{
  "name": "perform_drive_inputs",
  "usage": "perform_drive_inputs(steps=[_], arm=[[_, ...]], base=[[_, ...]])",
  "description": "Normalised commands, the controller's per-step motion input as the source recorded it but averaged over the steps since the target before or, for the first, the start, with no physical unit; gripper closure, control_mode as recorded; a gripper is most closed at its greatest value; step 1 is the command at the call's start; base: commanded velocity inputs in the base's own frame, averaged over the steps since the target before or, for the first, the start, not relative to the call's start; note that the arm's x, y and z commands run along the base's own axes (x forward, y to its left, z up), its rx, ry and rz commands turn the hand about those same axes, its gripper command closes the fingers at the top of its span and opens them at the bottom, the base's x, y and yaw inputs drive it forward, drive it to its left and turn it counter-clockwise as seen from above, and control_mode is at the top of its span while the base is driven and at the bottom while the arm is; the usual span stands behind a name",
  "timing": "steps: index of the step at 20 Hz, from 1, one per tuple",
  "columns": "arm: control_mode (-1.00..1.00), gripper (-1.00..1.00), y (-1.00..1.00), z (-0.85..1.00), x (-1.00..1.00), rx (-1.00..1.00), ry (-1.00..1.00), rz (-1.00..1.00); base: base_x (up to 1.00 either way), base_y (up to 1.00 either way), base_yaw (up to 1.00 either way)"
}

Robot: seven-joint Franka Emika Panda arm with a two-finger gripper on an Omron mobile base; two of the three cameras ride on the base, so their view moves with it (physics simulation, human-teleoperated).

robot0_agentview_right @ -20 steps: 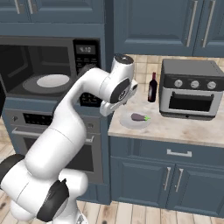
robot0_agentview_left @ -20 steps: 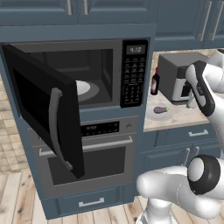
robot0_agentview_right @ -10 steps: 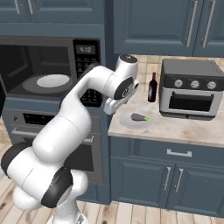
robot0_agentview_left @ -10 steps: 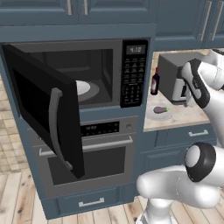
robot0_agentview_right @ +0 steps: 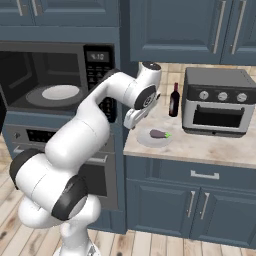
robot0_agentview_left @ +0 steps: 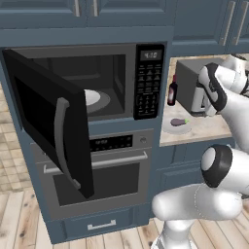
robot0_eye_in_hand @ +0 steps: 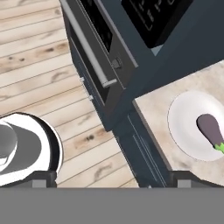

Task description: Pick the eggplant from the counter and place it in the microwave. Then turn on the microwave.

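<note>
Hand view, glossy oblong eggplant (robot0_eye_in_hand: pixel 210 130), round plate (robot0_eye_in_hand: pixel 186 124)

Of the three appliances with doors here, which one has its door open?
The microwave: its black door swings out to the left, showing the white plate on the turntable. The wall oven below and the toaster oven are closed.

Glossy white rounded arm (robot0_agentview_right: pixel 85 135), bulbous segments, dark grey-black joint bands and caps, smooth shell, white pedestal base

Kitchen: microwave (robot0_agentview_right: pixel 55 80), wall oven (robot0_agentview_left: pixel 97 170), stone counter (robot0_agentview_right: pixel 200 147).
</note>
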Motion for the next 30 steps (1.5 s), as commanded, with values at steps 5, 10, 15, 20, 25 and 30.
perform_drive_inputs(steps=[5,10,15,20,25,30], arm=[[-1.00,-1.00,-0.04,-0.08,0.18,0.00,0.00,0.05],[-1.00,-1.00,-0.02,-0.12,0.19,0.00,0.00,0.05],[-1.00,-1.00,-0.04,-0.15,0.23,0.00,0.00,0.04],[-1.00,-1.00,-0.07,-0.13,0.19,0.00,0.00,0.04],[-1.00,-1.00,-0.08,-0.12,0.15,0.00,-0.01,0.03],[-1.00,-1.00,-0.03,-0.12,0.13,0.00,-0.02,0.03]], base=[[0.00,0.00,0.00],[0.00,0.00,0.00],[0.00,0.00,0.00],[0.00,0.00,0.00],[0.00,0.00,0.00],[0.00,0.00,0.00]])
